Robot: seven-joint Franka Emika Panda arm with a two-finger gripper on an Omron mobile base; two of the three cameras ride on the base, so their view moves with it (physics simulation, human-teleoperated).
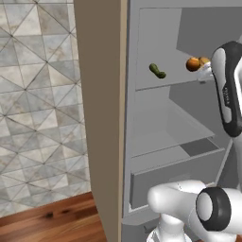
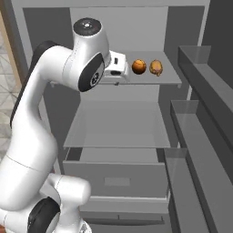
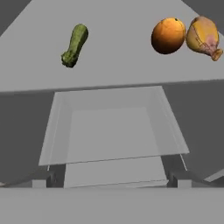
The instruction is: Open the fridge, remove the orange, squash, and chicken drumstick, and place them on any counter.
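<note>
The fridge [image 2: 119, 27] stands open, its light grey shelves showing. On the upper shelf lie the dark green squash [image 3: 75, 45] [image 1: 157, 71], the orange [image 3: 168, 35] [image 2: 139, 67] [image 1: 192, 64] and, right beside it, the golden-brown chicken drumstick [image 3: 203, 36] [image 2: 156, 67] [image 1: 204, 61]. My gripper [image 3: 113, 178] is open and empty. It hangs at the shelf's front edge, short of all three items, with the orange just to the right of the hand in the right base view. The arm hides the squash there. The counter is out of view.
Below the upper shelf are a glass shelf [image 2: 113, 123] and a pulled-out drawer [image 2: 116, 179]. The open door's bins [image 2: 200, 136] run along the right. A beige cabinet panel [image 1: 101, 118] borders the fridge on the left, with tiled wall [image 1: 38, 94] beyond.
</note>
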